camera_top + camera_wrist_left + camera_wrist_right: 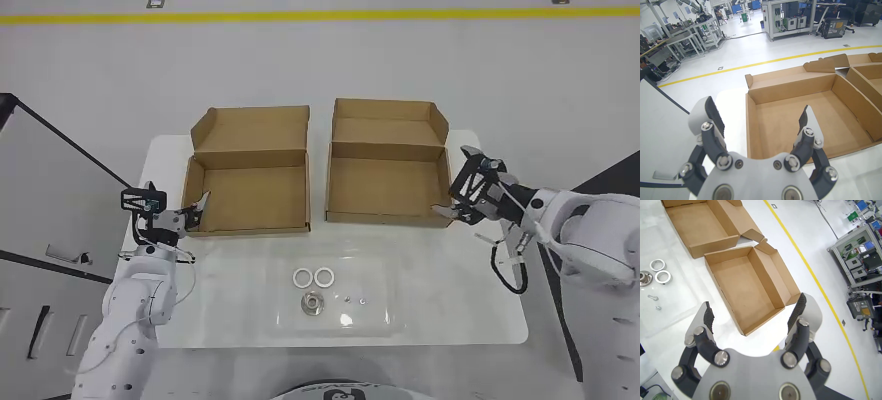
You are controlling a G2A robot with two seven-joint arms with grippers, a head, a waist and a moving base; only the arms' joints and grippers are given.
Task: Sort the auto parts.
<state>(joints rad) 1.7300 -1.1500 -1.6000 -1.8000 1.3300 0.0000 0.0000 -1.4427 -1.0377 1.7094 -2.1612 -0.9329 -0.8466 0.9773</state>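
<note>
Left gripper (168,200): claw released, jaws spread wide, nothing held. Poised at the left edge of the white table (450,290), astride the left wall of the left cardboard box (250,195) near its front corner.

Left cardboard box: open, lid flap folded back, floor bare. Narrow gap to the right cardboard box (385,185), likewise open and bare.

Clear tray (392,290): near the table's front edge, forward of the gap between the boxes, with open tabletop on either side.
- Two silver rings (301,277) (324,276): flat, holes upward, touching side by side in a left-to-right row.
- Flanged metal hub (313,303): just in front of the rings, flange down, bore pointing up.
- Two small screws (348,297) (361,296): right of the hub, lying down; long axis too small to tell.

Right gripper (455,182): released, jaws wide, empty. Poised at the right box's front right corner, near the table's right edge.
</note>
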